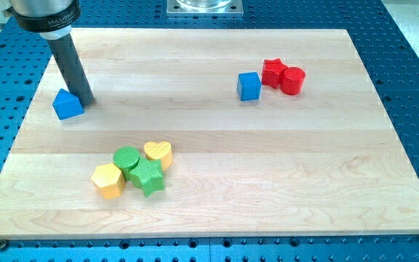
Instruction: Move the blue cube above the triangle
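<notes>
The blue cube [249,86] stands at the board's upper right, touching a red star [272,72] on its right. The blue triangle block [67,105] lies far off at the view's left. My tip [85,100] rests on the board right beside the triangle, at its upper right edge, touching or nearly touching it. The dark rod rises from there toward the view's top left. The cube is far to the right of my tip.
A red cylinder [293,80] sits against the red star. Near the bottom left centre a cluster holds a yellow hexagon [108,180], a green cylinder [126,159], a green star [149,177] and a yellow heart [158,153]. The wooden board [217,138] lies on a blue perforated table.
</notes>
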Motion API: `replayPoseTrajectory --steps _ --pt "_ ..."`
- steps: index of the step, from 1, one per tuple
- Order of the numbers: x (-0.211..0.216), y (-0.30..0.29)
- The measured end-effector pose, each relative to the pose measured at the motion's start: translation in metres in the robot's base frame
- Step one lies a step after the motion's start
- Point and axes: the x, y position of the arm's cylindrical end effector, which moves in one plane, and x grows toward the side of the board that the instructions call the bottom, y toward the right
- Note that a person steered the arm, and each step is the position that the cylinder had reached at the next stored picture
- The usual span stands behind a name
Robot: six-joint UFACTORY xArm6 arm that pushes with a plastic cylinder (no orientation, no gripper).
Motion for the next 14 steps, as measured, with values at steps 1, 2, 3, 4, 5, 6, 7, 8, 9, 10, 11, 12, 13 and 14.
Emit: replayPoseTrajectory --steps 1,2,3,4,5,6,7,8,9,10,11,12,13,14 --pt "-0.013 0.116" --pt "0.003 0.237" --pt "0.004 0.326" --pt "-0.011 0.342" --pt "-0.035 0.339" --pt "-0.044 0.258" --pt "-0.041 0.149" --pt "-0.041 0.206" --pt "-0.067 0.2" --pt "-0.069 0.117" --pt "-0.077 0.116" --pt "-0.082 0.068" --pt "-0.069 0.017" --pt "-0.075 0.02"
